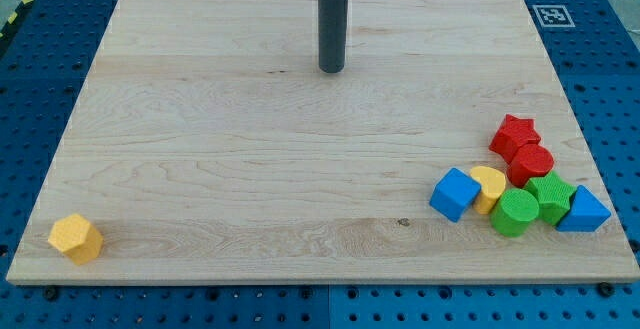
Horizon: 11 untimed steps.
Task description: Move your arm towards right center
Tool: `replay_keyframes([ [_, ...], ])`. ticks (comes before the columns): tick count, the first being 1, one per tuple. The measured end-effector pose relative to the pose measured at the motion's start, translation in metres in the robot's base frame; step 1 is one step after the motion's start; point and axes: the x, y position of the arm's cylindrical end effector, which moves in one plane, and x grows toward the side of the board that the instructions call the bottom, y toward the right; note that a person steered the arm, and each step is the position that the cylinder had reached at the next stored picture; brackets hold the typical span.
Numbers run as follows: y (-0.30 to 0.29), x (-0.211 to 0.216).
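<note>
My tip (pixel 331 70) rests on the wooden board (pixel 250 169) near the view's top, a little right of the middle line, with bare wood all around it and no block close by. The rod (pixel 331 24) stands upright and has no jaws, so nothing is held. The right centre of the board lies well apart from the tip, toward the view's right and lower down. Just below that area sits a tight cluster of blocks: a red star (pixel 514 134) at the top, a red cylinder (pixel 531 163) touching it below, a green star-like block (pixel 550 198), a green cylinder (pixel 516 212), a yellow half-round block (pixel 489 185), a blue cube (pixel 456 193) on the cluster's left and a blue triangle (pixel 585 210) on its right. A yellow hexagon (pixel 76 237) sits alone at the bottom left corner. A small square marker (pixel 552 15) lies beyond the board's top right corner.
</note>
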Motion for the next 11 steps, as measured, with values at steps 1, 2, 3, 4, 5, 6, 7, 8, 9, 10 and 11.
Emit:
replay_keyframes([
  [1, 0.0, 0.0],
  [2, 0.0, 0.0],
  [3, 0.0, 0.0],
  [4, 0.023, 0.003],
  [5, 0.111, 0.004],
  [6, 0.205, 0.009],
  [7, 0.252, 0.036],
  [8, 0.274, 0.062],
  [9, 0.299, 0.062],
  [10, 0.308, 0.052],
  [11, 0.29, 0.033],
])
